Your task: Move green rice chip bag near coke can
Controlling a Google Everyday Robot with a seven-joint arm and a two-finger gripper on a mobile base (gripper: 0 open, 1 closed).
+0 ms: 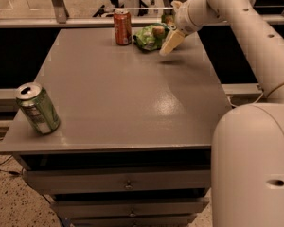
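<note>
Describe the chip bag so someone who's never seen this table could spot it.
Look at the far edge of the gray table. Between the red soda can and the robot's pincer lies the chip bag. It is the only crumpled, bright green thing there; the green can sits at the near left corner.

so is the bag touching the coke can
Cannot tell: camera view shows the green rice chip bag close beside the coke can, no plain gap; gripper at the bag's right.
</note>
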